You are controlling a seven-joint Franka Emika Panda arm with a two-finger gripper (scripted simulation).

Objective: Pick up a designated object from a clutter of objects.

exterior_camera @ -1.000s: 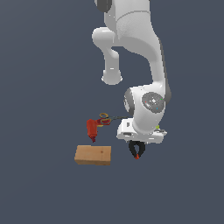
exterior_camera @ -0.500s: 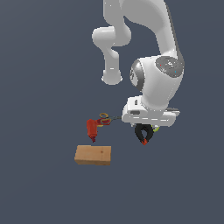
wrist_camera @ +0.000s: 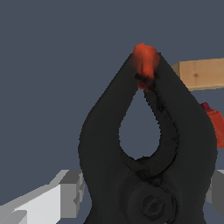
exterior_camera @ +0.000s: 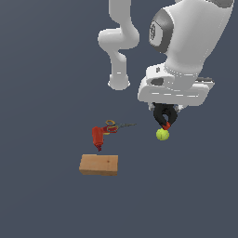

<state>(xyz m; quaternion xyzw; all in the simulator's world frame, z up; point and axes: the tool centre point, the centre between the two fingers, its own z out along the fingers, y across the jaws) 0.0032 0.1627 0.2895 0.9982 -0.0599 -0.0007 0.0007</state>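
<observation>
The black clamp (exterior_camera: pixel 164 116) was recorded hanging beneath the gripper (exterior_camera: pixel 165 110), lifted clear of the floor, with its red-orange tips pointing down just above the tennis ball (exterior_camera: pixel 162 135). Only the exterior view showed the ball, the scissors (exterior_camera: pixel 113 126), the whole red drill (exterior_camera: pixel 98 137) and the full wooden block (exterior_camera: pixel 98 164); all of these lay on the exterior view's left of the ball, the block nearest the camera. In the wrist view the frame was filled by the clamp (wrist_camera: pixel 151 148), its two black arms meeting at the red tip; a corner of the block (wrist_camera: pixel 202 73) and a sliver of the drill (wrist_camera: pixel 215 122) were seen behind it. The grey fingers (wrist_camera: pixel 72 192) were seen pressed against the clamp's sides, so the gripper was noted as closed on the clamp. The arm was bent over, wrist pointing downward above the ball. No legible writing was found.
</observation>
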